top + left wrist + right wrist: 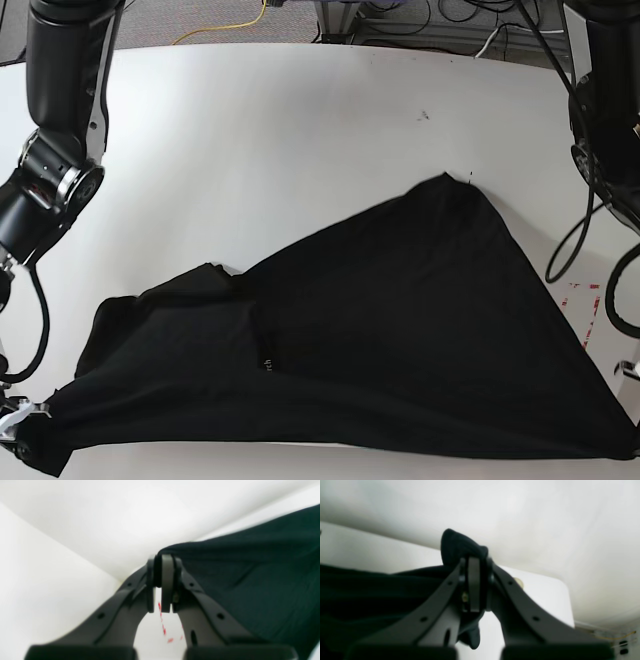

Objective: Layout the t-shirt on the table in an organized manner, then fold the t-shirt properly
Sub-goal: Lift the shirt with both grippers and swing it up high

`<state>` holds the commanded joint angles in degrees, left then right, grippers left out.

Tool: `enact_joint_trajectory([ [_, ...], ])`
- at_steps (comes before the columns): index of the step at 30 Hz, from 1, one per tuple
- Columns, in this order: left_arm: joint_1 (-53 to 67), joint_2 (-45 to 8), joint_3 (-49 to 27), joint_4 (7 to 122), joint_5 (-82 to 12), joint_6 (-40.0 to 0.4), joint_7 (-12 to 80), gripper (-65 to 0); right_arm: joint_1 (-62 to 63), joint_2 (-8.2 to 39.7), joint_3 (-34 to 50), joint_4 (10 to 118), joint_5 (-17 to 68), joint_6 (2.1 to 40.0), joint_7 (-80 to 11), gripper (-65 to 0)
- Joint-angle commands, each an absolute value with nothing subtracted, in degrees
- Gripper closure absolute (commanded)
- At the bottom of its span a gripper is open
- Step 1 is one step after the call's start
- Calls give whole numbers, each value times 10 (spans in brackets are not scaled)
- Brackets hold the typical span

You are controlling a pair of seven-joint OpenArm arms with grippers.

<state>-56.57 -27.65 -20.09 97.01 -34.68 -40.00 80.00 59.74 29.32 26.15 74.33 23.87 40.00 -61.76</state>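
- The large plain black soft cloth t-shirt lies spread over the near half of the big white smooth surface, its long axis running along the near edge from the near left corner to the near right corner.
- The left pincer is clamped on a corner of the cloth; the fabric fans away from it towards the other arm, taut and lifted.
- The right pincer is likewise closed on a bunched tuft of cloth, the rest trailing off towards the left arm.
- So the garment hangs between the two pincers, each holding one end of the near hem line, neither arm nearer than the other.
- One peak of cloth points towards the far right edge; the far side sits crumpled near the left, so the coming pull likely needs both ends drawn apart evenly.
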Motion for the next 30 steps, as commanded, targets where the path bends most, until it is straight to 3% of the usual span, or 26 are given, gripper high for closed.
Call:
enact_joint_trajectory([
  [10,-749,-287,-148,847,-347,-400,800,0,684,316,188,730,240,400,-630,0],
  [18,-750,-266,-125,778,-347,-400,800,0,740,316,183,729,239,400,-660,0],
  [30,-750,-259,-128,778,-349,-400,800,0,738,328,182,734,243,400,-692,0],
])
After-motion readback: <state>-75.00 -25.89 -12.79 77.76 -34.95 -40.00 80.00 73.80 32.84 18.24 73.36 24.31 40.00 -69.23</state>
